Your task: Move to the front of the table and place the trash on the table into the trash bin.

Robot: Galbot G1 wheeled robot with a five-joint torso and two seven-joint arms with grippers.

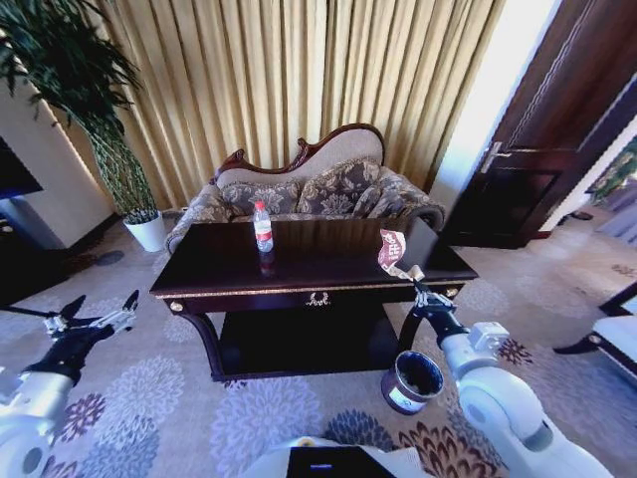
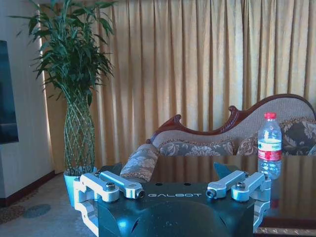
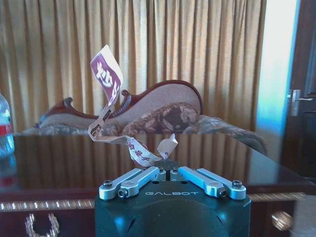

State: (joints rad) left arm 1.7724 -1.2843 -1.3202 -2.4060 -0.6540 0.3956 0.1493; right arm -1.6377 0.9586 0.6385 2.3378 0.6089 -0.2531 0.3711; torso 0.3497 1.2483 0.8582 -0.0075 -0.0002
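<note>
Right gripper (image 1: 419,289): at the table's front right corner, just above the front edge; its fingers (image 3: 143,177) are pinched together on the lower end of a wrapper.
Wrapper (image 1: 392,251): a crumpled whitish strip with dark red print, curling upward from the pinch and standing over the right part of the tabletop; in the right wrist view (image 3: 109,98) its top flap rises in front of the curtain, above the sofa back.
Left gripper (image 1: 100,314): held in the air off the table's left end, well apart from it, over the carpet; its fingers (image 2: 112,183) are spread wide with nothing between them.
Table (image 1: 318,286): dark and glossy, gold trim along the front edge, a gold pull at the middle of the front, a lower shelf beneath.
Bottle (image 1: 263,228): clear, red cap and red label, upright on the tabletop left of centre, toward the back edge; in the left wrist view (image 2: 269,145) it stands beyond the spread fingers.
Trash bin (image 1: 412,381): round and dark with a pale rim, on the carpet by the table's front right leg, below the right gripper and tipped slightly.
Sofa (image 1: 309,189): patterned, directly behind the table.
Potted plant (image 1: 119,159): in a white pot at the back left, before the curtain (image 1: 299,70).
</note>
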